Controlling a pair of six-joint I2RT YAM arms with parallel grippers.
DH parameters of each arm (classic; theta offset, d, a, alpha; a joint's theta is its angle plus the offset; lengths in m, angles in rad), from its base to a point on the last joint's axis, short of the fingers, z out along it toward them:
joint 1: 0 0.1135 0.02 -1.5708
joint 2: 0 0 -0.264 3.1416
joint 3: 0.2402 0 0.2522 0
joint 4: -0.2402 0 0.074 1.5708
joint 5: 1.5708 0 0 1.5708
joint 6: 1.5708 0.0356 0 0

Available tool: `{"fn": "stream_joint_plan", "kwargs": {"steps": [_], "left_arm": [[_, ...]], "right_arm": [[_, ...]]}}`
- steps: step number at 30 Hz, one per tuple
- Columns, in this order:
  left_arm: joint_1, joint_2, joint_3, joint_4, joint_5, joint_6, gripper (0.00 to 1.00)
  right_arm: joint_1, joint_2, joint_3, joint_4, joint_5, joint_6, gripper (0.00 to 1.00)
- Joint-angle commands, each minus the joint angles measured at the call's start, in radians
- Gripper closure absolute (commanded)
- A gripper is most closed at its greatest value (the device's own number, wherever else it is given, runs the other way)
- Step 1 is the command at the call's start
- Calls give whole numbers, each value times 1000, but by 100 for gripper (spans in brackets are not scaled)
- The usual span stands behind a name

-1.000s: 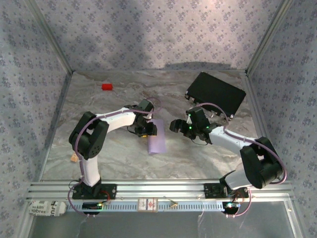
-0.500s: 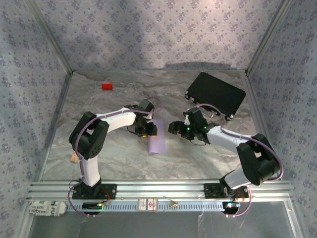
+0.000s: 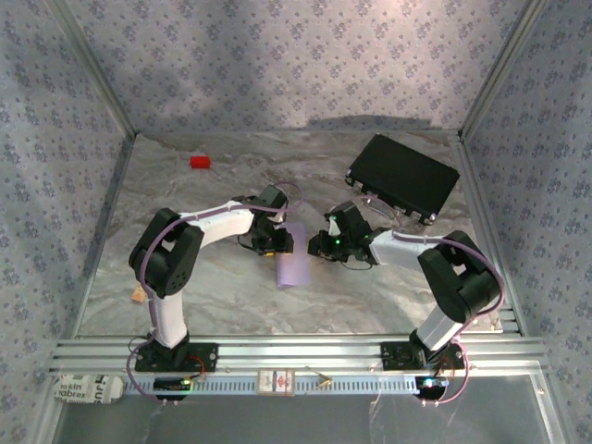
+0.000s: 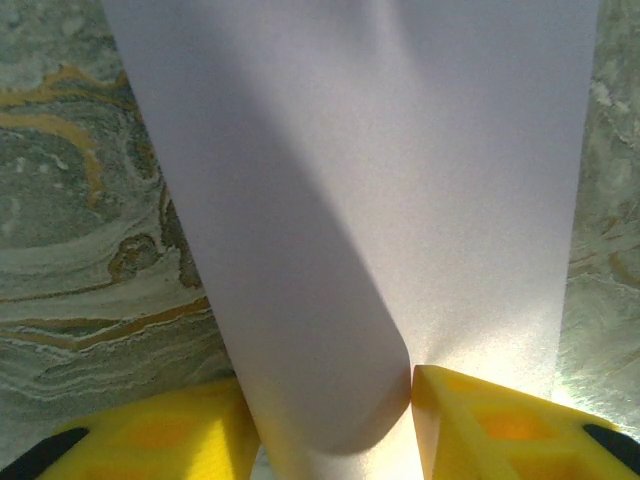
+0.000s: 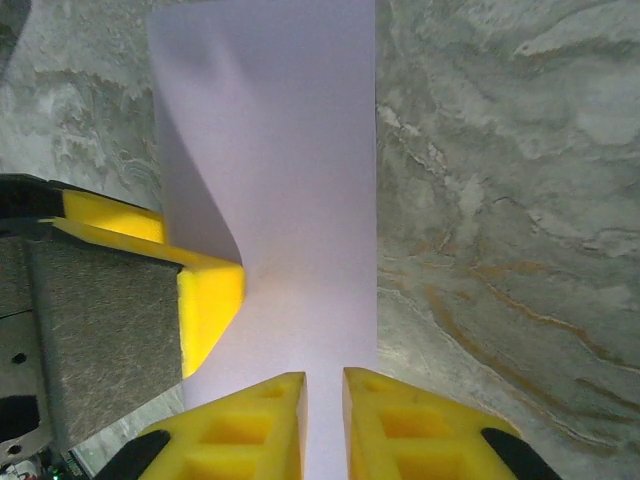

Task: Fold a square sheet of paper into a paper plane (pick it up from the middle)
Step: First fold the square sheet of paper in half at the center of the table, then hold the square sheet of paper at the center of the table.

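Note:
The square sheet of paper (image 3: 294, 264), pale lilac, lies mid-table, bent into a curl at its far end. My left gripper (image 3: 276, 242) is part open at the sheet's left edge. In the left wrist view the rolled paper (image 4: 400, 150) fills the space between the yellow fingers (image 4: 150, 440) of the left gripper (image 4: 325, 400). My right gripper (image 3: 316, 246) is at the sheet's right edge. In the right wrist view the right gripper (image 5: 323, 385) stands over the paper (image 5: 290, 150), jaws nearly together with a slim gap. The left finger (image 5: 210, 300) shows beside it. I cannot tell if the right jaws pinch the paper.
A small red block (image 3: 200, 162) sits at the far left of the marbled table (image 3: 222, 296). A black rectangular case (image 3: 403, 178) lies at the far right, just behind the right arm. Patterned walls enclose three sides.
The right arm has swung left to the paper's edge and its jaws have closed from wide to nearly together. The left gripper has kept its place.

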Motion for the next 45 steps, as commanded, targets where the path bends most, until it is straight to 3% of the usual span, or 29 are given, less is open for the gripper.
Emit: {"fn": "stream_joint_plan", "kwargs": {"steps": [1,31,40,45], "left_arm": [[9,73,-37,-37,-108,23,57],[5,88,-39,-38,-134,38,54],[3,94,-40,-32,-135,33,53],[2,92,-38,-32,-134,33,53]], "right_arm": [[4,0,23,1,24,15,82],[-34,-101,-36,-20,88,21,76],[-33,-81,-24,4,43,21,77],[-20,-30,5,24,-10,10,82]]}}
